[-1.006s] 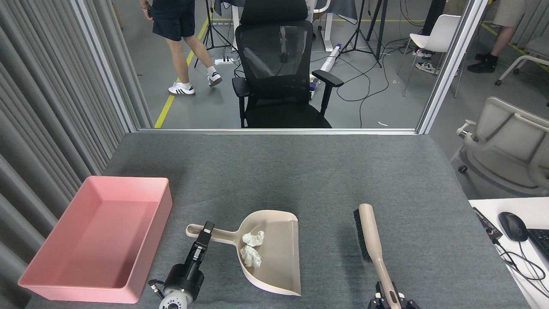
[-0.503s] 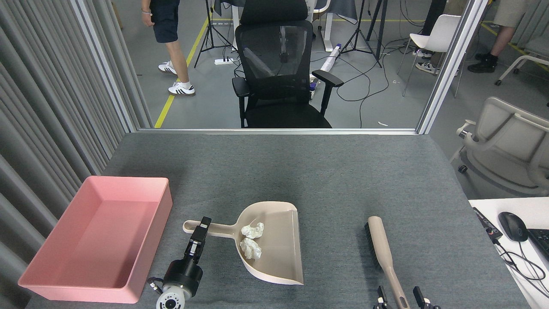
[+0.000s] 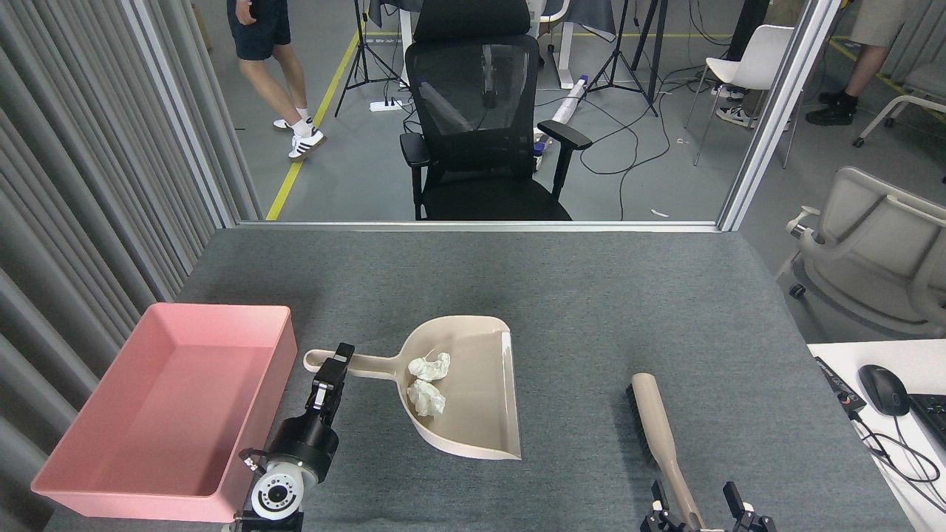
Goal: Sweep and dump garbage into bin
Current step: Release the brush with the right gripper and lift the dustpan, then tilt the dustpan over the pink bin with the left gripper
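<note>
1. Head view: the dustpan (image 3: 462, 395) is serving as landmark, held up above the grey worktop (image 3: 517, 288) with its handle pointing left and its open lip facing right.
2. Both wads of garbage (image 3: 427, 383) are sitting inside the dustpan, against its back wall beside the handle root.
3. Left tool (image 3: 330, 374) is pinching the dustpan handle near its free end.
4. Bin (image 3: 96, 484) is lying left of the dustpan, just past the handle end, its long axis running away from the robot; its floor is showing bare.
5. Judged relation: the bin is lying leftward of the loaded pan, nearer the left arm, so carrying the pan over the bin's near wall and tipping it appears to be next.
6. Brush (image 3: 660, 437) is lying right of the dustpan, apart from it; the right tool (image 3: 707, 510) is standing spread on either side of its handle end.
</note>
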